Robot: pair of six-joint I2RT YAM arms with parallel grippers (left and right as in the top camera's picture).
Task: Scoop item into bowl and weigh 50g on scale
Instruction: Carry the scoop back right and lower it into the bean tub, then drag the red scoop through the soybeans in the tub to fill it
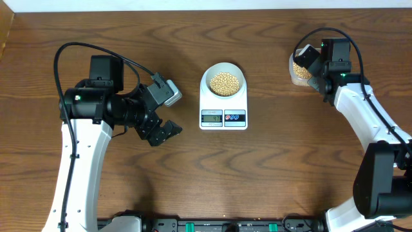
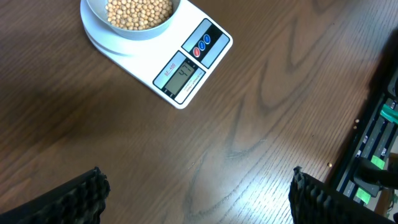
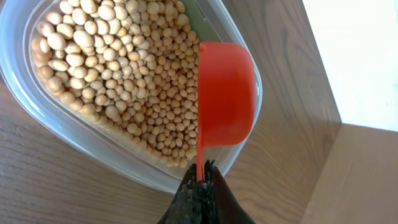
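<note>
Right hand point(image 3: 200, 179): pressed onto the thin handle of the red scoop point(image 3: 225, 93), pinching it edge-on over the rim of the clear tub point(image 3: 18, 93), near the far right corner of the worktop point(image 1: 270, 167). Left hand point(image 2: 199, 199): spread wide, holding nothing, hovering just left of the scale point(image 1: 223, 117).

Looks like a top-up step — bowl point(image 1: 207, 77) on the scale at mid-worktop toward the far edge, already well filled with beans point(image 1: 223, 82); display digits too small to read surely. Best done by taking little: dip only the scoop's lip into the tub's heap, lift a shallow load, keep the cup level on the way left, then tip slowly over the bowl's centre, checking the readout between trickles. Worth keeping the scoop off the bowl's rim, to avoid pressing on the scale and spoiling the number.

Tub beans right beside the scoop, touching or just apart — cannot tell which. Bowl and scale well apart from the right hand, off toward the middle.
</note>
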